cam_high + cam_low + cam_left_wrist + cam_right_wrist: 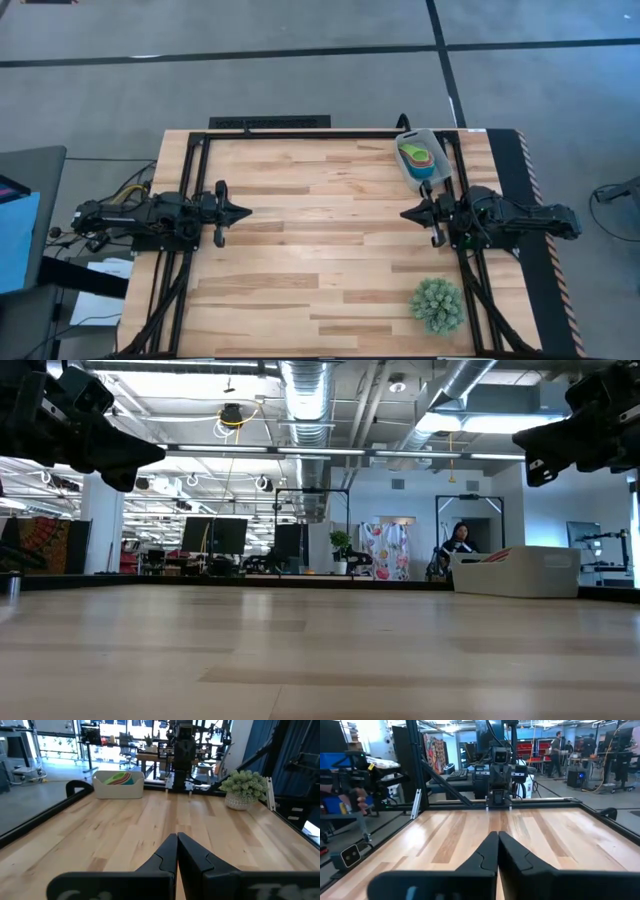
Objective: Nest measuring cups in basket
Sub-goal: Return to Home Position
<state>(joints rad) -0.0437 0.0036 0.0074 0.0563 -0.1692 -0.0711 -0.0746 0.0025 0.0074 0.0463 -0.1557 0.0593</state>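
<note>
Notes from the high view, taking the middle of the pale wooden table (320, 250) as our dial.

- Small pale grey rectangular plastic basket (441, 160) sat at about 1 o'clock, close to the far edge and turned slightly askew. In the low view its wall (520, 572) stood on the table surface.
- Nested plastic measuring cups (420, 158) lay inside the basket as one stack. We noted green uppermost, with blue and warmer colours showing at the rims below it. The left wrist view showed the same stack (120, 778) poking above the basket wall (119, 789). We could not count the cups.
- Left gripper (245, 212) hung at 9 o'clock, pointing toward the table's centre, well apart from the basket. Its two dark fingers (165, 857) were pressed together with nothing between them.
- Right gripper (404, 213) hung at 3 o'clock, facing the left one, just on the near side of the basket but not touching it. Its fingers (485, 855) were likewise pressed together and held nothing.
- Spiky green ball-shaped plant (437, 305) stood at about 5 o'clock, in a pale pot as the left wrist view showed (244, 787).
- We recorded several people (460, 540) far off in the room behind.
</note>
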